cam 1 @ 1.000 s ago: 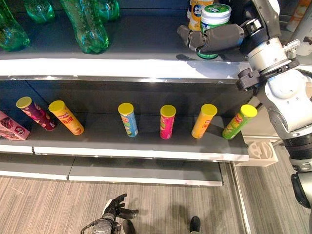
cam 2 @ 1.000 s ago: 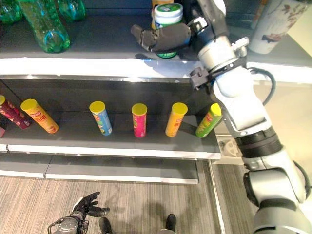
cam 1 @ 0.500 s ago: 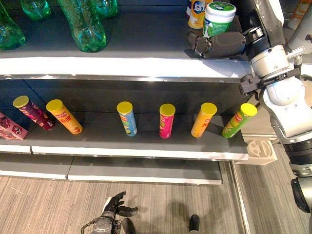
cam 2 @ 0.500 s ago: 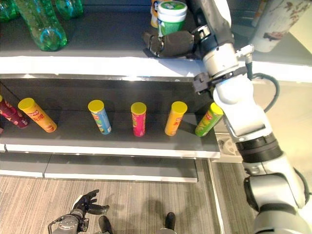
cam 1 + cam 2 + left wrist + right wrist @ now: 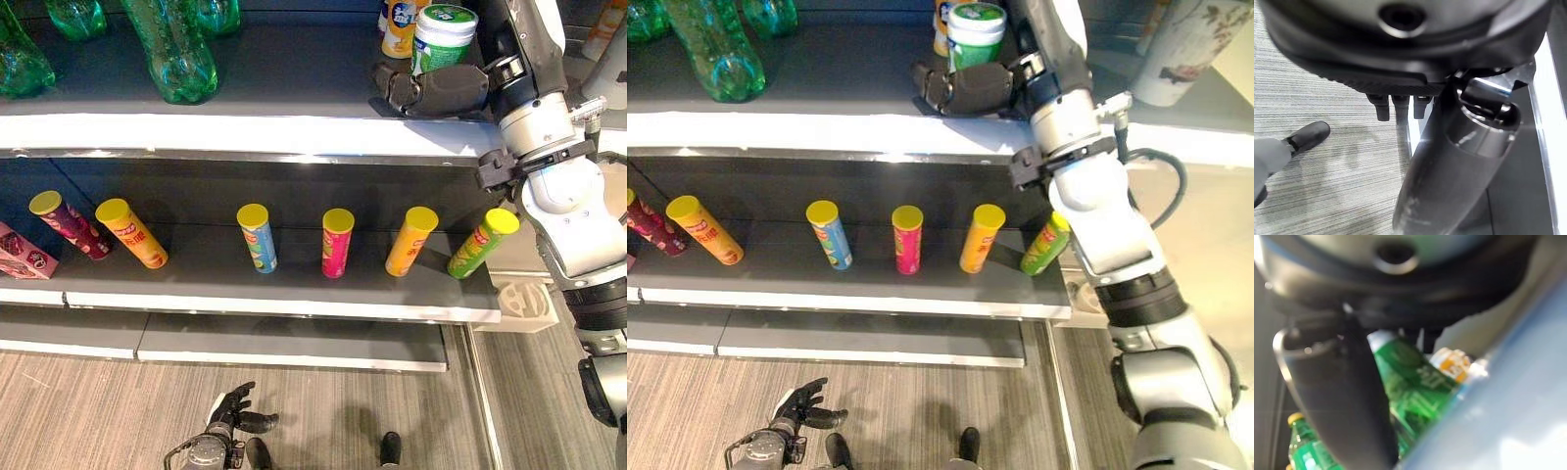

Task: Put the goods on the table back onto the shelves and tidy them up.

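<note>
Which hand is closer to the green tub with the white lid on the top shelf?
Right. The right hand is up on the top shelf, right against the green tub. The left hand hangs far below, near the floor.

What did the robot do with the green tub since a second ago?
The right hand barely moved the green tub on the top shelf, beside the orange container at the back, and still grips it. The chip cans on the lower shelf and the green bottles stayed put. The left hand still hangs low over the floor.
</note>
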Tool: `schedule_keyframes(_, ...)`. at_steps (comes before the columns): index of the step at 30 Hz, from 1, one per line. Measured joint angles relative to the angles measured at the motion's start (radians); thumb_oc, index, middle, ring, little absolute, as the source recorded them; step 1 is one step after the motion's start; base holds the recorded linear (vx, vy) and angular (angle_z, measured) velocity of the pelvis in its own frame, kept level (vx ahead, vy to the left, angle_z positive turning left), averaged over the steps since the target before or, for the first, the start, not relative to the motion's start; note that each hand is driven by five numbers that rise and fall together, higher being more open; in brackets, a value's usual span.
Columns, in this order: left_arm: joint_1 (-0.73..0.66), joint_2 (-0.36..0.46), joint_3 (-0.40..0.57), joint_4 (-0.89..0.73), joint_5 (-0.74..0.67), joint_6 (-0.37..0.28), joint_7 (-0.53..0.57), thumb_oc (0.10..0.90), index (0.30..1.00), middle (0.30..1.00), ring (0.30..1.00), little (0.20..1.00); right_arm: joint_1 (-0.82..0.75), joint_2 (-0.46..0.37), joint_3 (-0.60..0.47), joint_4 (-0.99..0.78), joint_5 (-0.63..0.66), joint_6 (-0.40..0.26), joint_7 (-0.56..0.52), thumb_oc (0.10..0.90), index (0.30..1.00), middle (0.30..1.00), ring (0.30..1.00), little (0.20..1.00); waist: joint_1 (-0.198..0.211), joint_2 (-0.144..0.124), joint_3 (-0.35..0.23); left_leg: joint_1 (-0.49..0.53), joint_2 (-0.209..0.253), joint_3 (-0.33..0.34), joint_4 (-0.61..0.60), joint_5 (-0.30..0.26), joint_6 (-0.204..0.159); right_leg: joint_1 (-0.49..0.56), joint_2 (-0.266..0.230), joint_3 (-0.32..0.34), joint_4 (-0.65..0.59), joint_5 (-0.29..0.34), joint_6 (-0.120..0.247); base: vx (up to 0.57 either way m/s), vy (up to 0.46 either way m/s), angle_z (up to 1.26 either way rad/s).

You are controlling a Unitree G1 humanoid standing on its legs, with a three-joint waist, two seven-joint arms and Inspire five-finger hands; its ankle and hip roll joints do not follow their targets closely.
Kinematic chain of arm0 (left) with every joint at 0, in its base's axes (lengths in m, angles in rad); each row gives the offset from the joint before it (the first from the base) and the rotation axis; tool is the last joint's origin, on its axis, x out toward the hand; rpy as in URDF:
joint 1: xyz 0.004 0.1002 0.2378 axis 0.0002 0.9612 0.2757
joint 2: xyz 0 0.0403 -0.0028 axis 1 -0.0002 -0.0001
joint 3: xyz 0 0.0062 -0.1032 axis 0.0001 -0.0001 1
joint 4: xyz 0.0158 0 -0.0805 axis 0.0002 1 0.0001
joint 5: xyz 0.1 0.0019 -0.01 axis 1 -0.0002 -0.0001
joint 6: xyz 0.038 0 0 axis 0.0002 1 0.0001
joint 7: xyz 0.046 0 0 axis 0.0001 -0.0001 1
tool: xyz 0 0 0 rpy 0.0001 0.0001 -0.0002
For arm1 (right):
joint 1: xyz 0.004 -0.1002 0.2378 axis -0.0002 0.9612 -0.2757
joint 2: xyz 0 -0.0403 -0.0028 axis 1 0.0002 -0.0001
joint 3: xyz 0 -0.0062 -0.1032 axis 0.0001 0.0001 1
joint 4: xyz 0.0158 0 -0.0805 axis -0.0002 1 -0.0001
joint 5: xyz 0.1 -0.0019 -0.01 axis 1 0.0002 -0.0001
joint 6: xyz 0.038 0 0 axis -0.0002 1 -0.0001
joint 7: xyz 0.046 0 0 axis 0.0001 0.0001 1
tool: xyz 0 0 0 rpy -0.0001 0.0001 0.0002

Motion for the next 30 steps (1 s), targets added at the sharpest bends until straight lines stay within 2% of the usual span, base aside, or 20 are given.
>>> schedule_keyframes(12,0.017,0.003,-0.001,-0.042,-0.001,0.001,-0.001,0.800,0.900,0.900,0.900,0.900,0.000,0.012,0.000,0.030,-0.001,0.001,-0.001,0.800,0.900,0.900,0.900,0.900,0.023,0.000,0.000,0.000,-0.001,-0.007,0.000,0.000,0.000,0.006,-0.001,-0.008,0.000,0.000,0.000,0.00,0.000,0.01)
schedule_keyframes(22,0.030,0.009,-0.002,-0.095,-0.001,0.003,-0.002,0.800,0.900,0.900,0.900,0.900,0.000,0.004,0.000,0.017,-0.111,0.014,-0.051,0.800,0.900,0.900,0.900,0.900,0.022,0.000,0.000,-0.003,-0.001,-0.009,0.000,0.000,0.000,0.004,-0.001,-0.011,0.000,0.000,0.000,0.00,0.000,0.00)
schedule_keyframes(26,0.023,0.011,-0.002,-0.115,-0.001,0.003,-0.002,0.800,0.900,0.900,0.900,0.900,0.000,-0.022,-0.002,-0.034,-0.173,0.015,-0.083,0.800,0.900,0.900,0.900,0.900,0.019,0.005,0.003,-0.007,-0.002,-0.010,0.000,0.000,0.000,0.001,-0.002,-0.012,0.000,0.000,0.000,0.00,0.000,0.00)
schedule_keyframes(30,0.017,0.014,-0.002,-0.117,-0.001,0.003,-0.003,0.800,0.900,0.900,0.900,0.900,-0.027,-0.105,-0.021,-0.043,-0.183,0.004,-0.097,0.800,0.900,0.900,0.900,0.900,0.019,0.008,0.010,-0.014,-0.002,-0.012,0.000,0.000,0.001,-0.003,-0.002,-0.015,0.000,0.000,0.000,0.00,0.003,0.01)
